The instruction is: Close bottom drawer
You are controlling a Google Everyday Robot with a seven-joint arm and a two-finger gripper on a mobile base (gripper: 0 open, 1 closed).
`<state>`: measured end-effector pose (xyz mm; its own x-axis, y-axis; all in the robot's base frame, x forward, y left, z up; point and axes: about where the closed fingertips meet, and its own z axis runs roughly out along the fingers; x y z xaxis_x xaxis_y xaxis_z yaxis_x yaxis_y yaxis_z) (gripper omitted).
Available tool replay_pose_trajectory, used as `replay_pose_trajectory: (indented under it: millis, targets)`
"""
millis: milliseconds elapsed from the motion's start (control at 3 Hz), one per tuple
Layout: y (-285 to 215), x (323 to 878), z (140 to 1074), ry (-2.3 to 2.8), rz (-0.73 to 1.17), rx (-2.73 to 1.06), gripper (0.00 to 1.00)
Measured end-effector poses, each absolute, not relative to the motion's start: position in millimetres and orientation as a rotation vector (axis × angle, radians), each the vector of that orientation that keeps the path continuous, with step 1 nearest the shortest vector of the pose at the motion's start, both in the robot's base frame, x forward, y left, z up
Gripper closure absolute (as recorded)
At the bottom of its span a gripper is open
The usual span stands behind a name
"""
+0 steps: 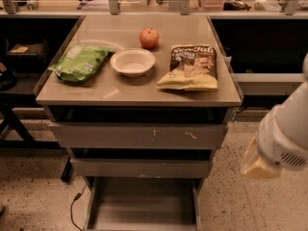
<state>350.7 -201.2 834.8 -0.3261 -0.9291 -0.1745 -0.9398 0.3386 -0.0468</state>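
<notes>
Low at the right edge, the gripper [260,166] hangs beside the cabinet [120,136], level with its lower drawers. It is shut; whether it holds anything, cannot be told. Down and to its left, the bottom drawer [142,202] stands pulled out toward the camera. Closing it likely means pushing away from the camera, into the cabinet.
</notes>
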Motion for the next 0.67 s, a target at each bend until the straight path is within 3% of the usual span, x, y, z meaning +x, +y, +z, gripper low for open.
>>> replay_pose_trajectory:
  millis: [667]
  targets:
    - [-204.1,327.0,802.8,2.485,0.143,-1.755,1.00]
